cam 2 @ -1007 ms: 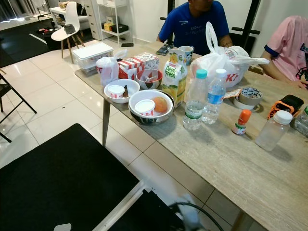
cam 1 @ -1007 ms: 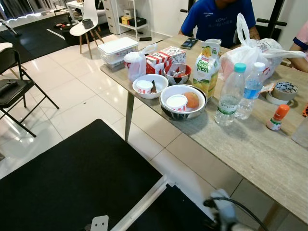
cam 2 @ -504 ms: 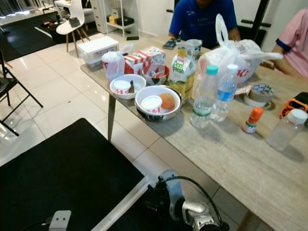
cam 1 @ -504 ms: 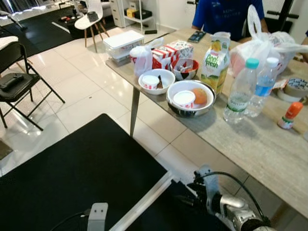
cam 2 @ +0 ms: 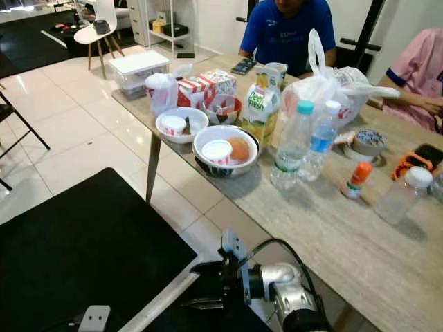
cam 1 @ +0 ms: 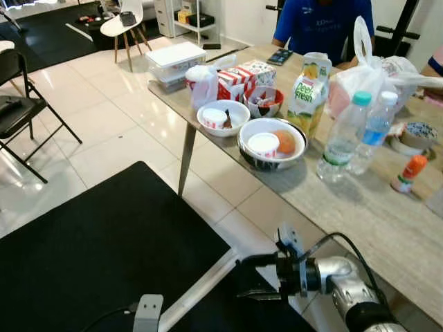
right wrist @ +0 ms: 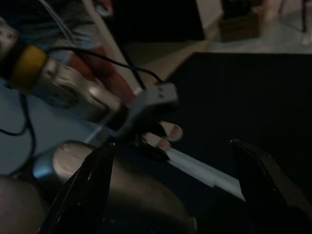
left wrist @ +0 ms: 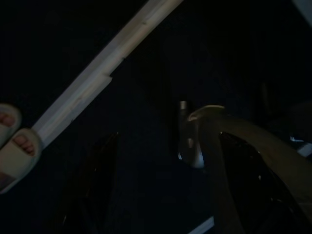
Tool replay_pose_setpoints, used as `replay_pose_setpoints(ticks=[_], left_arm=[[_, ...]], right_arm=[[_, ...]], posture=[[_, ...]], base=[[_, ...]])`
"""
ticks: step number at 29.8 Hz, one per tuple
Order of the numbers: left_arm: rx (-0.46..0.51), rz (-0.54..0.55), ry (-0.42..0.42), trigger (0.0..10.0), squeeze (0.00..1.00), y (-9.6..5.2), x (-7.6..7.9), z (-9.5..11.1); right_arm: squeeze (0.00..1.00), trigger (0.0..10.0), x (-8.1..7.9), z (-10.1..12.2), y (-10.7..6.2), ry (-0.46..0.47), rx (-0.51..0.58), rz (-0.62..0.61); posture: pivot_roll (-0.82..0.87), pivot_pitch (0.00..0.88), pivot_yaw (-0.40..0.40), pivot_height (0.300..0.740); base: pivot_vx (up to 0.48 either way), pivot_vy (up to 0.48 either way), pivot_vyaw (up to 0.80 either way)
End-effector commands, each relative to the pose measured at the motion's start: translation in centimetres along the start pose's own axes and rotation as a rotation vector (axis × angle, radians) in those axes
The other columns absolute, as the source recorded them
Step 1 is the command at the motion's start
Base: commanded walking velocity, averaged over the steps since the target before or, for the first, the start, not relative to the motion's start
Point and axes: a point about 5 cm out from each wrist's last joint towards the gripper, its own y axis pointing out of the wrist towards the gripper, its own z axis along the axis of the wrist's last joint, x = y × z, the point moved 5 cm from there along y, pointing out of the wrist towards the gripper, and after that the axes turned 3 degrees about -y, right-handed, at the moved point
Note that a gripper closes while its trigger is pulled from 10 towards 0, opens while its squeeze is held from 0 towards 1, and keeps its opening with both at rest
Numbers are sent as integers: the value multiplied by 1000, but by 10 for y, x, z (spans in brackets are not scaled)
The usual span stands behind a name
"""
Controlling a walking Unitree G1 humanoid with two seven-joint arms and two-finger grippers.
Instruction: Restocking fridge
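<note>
A wooden table (cam 1: 360, 207) carries the food: a Peel Fresh juice carton (cam 1: 306, 97), two water bottles (cam 1: 340, 138), a large bowl (cam 1: 249, 155) holding a cup and an orange item, a smaller white bowl (cam 1: 223, 117), a red-and-white box (cam 1: 242, 77) and a white plastic bag (cam 1: 377, 76). My right gripper (cam 1: 242, 279) hovers low in front of the table's near edge, over the black mat (cam 1: 104, 242). It is open with nothing between its fingers (right wrist: 92, 180). In the dark left wrist view, my left gripper (left wrist: 168, 136) hangs open with nothing in it.
A person in a blue shirt (cam 1: 322, 21) and another in pink (cam 2: 415, 69) sit at the far side. Sandalled toes (right wrist: 165, 134) stand by a white strip at the mat's edge. A black folding chair (cam 1: 21, 111) stands to the left on the tiled floor.
The view has shifted a little. My right arm has risen from the bottom edge into plain sight, its open fingers now pointing left over the mat.
</note>
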Motion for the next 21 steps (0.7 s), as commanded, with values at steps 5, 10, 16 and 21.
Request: replay_pose_setpoints(ticks=[5,10,16,21], left_arm=[[-25,-8,8,10000,0,-1,4,-10],[-34,-17,39,10000,0,-1,4,-11],[-29,-21,47,10000,0,-1,5,-9],[-46,-26,45,10000,0,-2,7,-17]], right_arm=[[1000,10000,-18,26,17,-70,102,124],[0,10000,-26,76,27,-151,285,177],[0,10000,-20,154,12,-257,551,110],[0,10000,-5,208,-13,-364,698,-77]], posture=[[-13,0,22,740],[6,0,23,740],[15,0,24,740],[5,0,24,740]], base=[[0,0,0],[0,0,0],[0,0,0],[0,0,0]])
